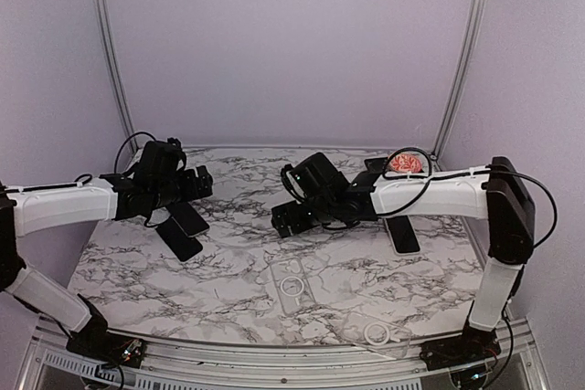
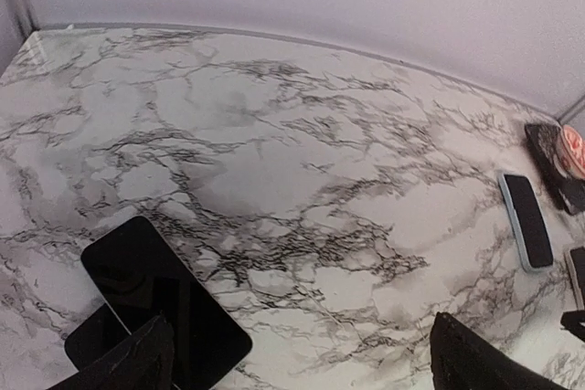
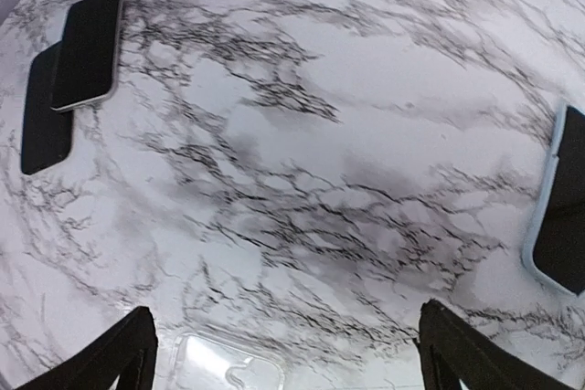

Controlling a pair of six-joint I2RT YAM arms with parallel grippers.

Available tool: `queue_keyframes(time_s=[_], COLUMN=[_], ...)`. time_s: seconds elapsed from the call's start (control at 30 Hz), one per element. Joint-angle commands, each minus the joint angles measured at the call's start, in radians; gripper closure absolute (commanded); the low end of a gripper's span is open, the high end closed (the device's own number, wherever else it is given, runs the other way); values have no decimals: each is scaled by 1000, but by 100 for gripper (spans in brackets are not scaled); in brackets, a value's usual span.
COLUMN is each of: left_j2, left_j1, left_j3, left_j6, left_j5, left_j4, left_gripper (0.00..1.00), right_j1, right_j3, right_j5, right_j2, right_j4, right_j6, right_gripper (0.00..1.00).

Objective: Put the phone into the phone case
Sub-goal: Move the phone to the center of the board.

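Left hand (image 2: 300,340), fingers wide apart and empty, hovers beside two overlapping glossy black phones (image 2: 151,294) on the white marbled bench (image 2: 302,134). Right hand (image 3: 288,317), likewise spread and empty, hangs above an empty clear plastic phone case (image 3: 228,374). Judging by this, insertion is not yet begun.

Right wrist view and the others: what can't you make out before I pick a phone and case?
Clear case: right wrist view, cut off by the bottom edge.
Dark slab under the black phone: left wrist view, mostly covered; phone or case, cannot tell.
Blue-edged phone: right wrist view, cut by the right edge.
Pink object: left wrist view, cut by the right edge; unidentifiable.
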State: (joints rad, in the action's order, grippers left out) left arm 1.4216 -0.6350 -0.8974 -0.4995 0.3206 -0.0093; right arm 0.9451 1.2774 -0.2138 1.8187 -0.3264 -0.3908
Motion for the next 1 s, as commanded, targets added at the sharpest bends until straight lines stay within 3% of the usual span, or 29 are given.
queue_keyframes(time_s=[0.0,0.17,0.27,0.37,0.5,0.83,0.87,0.9,0.97], left_j2=[-10,53,72,71,96,211,216,221,230], left_j1=[150,290,320,321,323,328,328,328,329], left_j3=[82,144,172,195,204,197,195,195,194], left_j6=[-235,-371,-398,-387,-374,-424,-428,-432,-441], left_j5=[-123,-252,-260,-238,-223,-282,-278,-276,-276], left_j4=[41,101,104,128,127,205,208,210,215], left_gripper=[1,1,2,4,7,15,15,15,15], right_j1=[-5,-6,-7,-16,-39,-51,-51,-52,-49], right_j3=[237,485,580,678,844,1011,1028,1040,1062], right_j5=[237,318,396,500,601,608,611,619,637], right_j2=[133,342,440,546,713,942,956,972,1001], right_j4=[78,93,169,246,295,446,449,454,463], right_j6=[109,124,112,63,-42,-288,-306,-326,-373], right_gripper=[1,2,7,21,31,50,53,63,70])
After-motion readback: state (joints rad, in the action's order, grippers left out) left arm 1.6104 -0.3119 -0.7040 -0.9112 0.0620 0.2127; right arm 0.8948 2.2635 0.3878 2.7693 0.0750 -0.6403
